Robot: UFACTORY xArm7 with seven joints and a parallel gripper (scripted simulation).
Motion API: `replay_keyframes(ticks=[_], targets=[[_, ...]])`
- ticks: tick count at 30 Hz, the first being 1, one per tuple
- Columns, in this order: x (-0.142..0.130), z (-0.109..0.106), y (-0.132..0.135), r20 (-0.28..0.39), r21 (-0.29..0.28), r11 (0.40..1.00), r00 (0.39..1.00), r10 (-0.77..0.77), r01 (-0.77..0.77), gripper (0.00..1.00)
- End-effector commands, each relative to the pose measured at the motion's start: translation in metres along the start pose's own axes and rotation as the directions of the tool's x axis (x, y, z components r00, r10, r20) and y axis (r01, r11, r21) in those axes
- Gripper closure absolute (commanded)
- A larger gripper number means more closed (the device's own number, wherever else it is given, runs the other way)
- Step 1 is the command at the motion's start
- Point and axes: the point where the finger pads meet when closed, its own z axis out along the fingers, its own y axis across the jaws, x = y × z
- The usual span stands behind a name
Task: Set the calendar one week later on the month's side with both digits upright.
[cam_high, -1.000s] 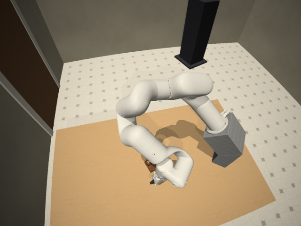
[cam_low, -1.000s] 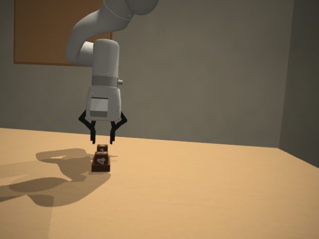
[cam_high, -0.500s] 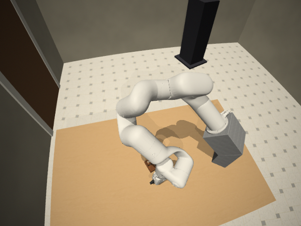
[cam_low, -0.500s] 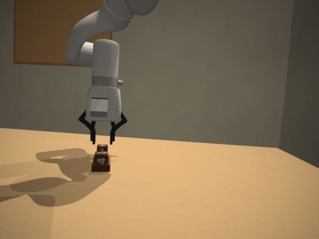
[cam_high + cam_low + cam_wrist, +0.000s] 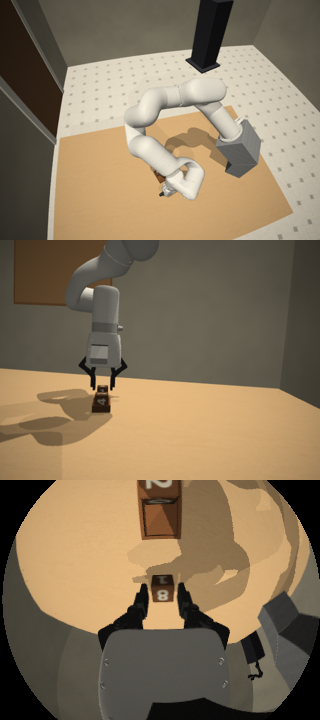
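The brown tray [image 5: 160, 178] [image 5: 101, 409] [image 5: 161, 536] lies on the table. One dark brown cube [image 5: 101, 400] [image 5: 159, 487] sits in its end nearer the exterior camera, with a 2 on top and a sideways 4 facing that camera; a partly seen 0 faces the tray's empty end. The other cube [image 5: 102, 389] [image 5: 162, 589] is on the table outside that empty end, with an 8 on top and a 1 facing the tray. My gripper [image 5: 102, 389] [image 5: 162, 590] points down, part open, its fingers on either side of this cube with gaps. Its exact height is hard to tell.
The arm hides part of the tray in the top view. The arm's grey pedestal [image 5: 237, 155] stands at the right of the wooden table top [image 5: 103, 206]. A black column [image 5: 209, 33] stands on the floor behind.
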Motion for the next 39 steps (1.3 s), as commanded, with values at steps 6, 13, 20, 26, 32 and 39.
replay_keyframes(ticks=[6,13,20,26,32,39], targets=[[-0.0012,0.0096,-0.0008,0.002,0.002,1.000,1.000,0.000,0.000,0.51],[-0.0012,0.0098,-0.0008,0.002,0.002,1.000,1.000,0.000,0.000,0.51],[-0.0012,0.0098,-0.0008,0.002,0.002,1.000,1.000,0.000,0.000,0.51],[-0.0012,0.0098,-0.0008,0.002,0.002,1.000,1.000,0.000,0.000,0.51],[-0.0012,0.0098,-0.0008,0.002,0.002,1.000,1.000,0.000,0.000,0.51],[-0.0012,0.0098,-0.0008,0.002,0.002,1.000,1.000,0.000,0.000,0.51]])
